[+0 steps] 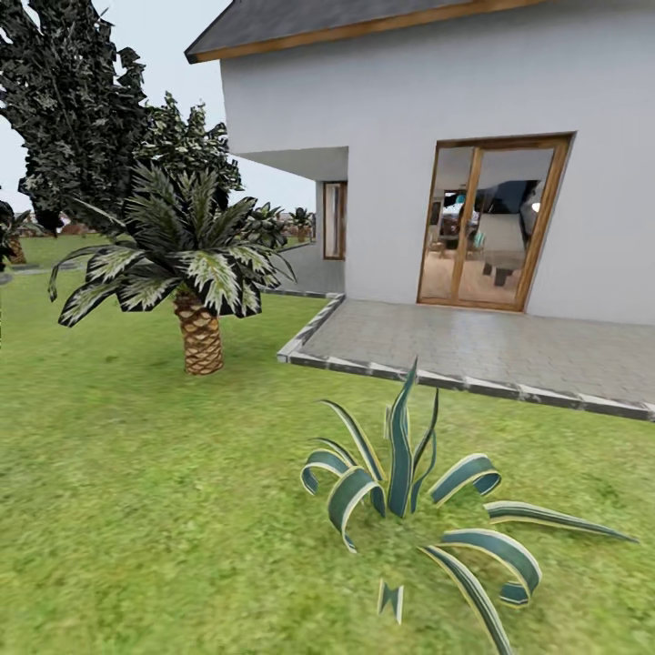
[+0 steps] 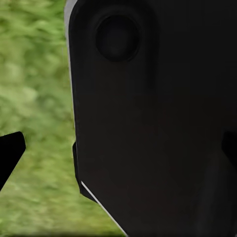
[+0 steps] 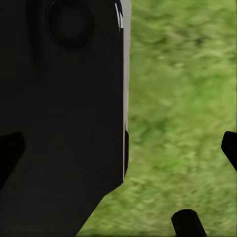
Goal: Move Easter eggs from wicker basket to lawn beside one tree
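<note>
Green patchy lawn (image 1: 136,473), a spiky striped agave (image 1: 409,491) and a scaly-trunked palm (image 1: 200,337) lie ahead; the search for the basket goes on. Both tools' fingers spread apart, empty.

A white house (image 1: 437,100) stands at the far right under a dark grey roof (image 1: 300,20) with a brown wooden eave. Its wood-framed glass sliding door (image 1: 491,223) shows a lit interior with furniture behind the panes — details too small to tell. A narrower wood-framed window (image 1: 334,220) sits in the recessed wall to the left. In front of the door lies a grey paved terrace (image 1: 491,346) with a stone kerb. A short palm (image 1: 196,273) grows just beside the terrace corner, a dark-leaved tree (image 1: 68,100) behind it. Near the camera — a striped agave plant (image 1: 409,487). The sky (image 1: 173,45) is pale and even.
</note>
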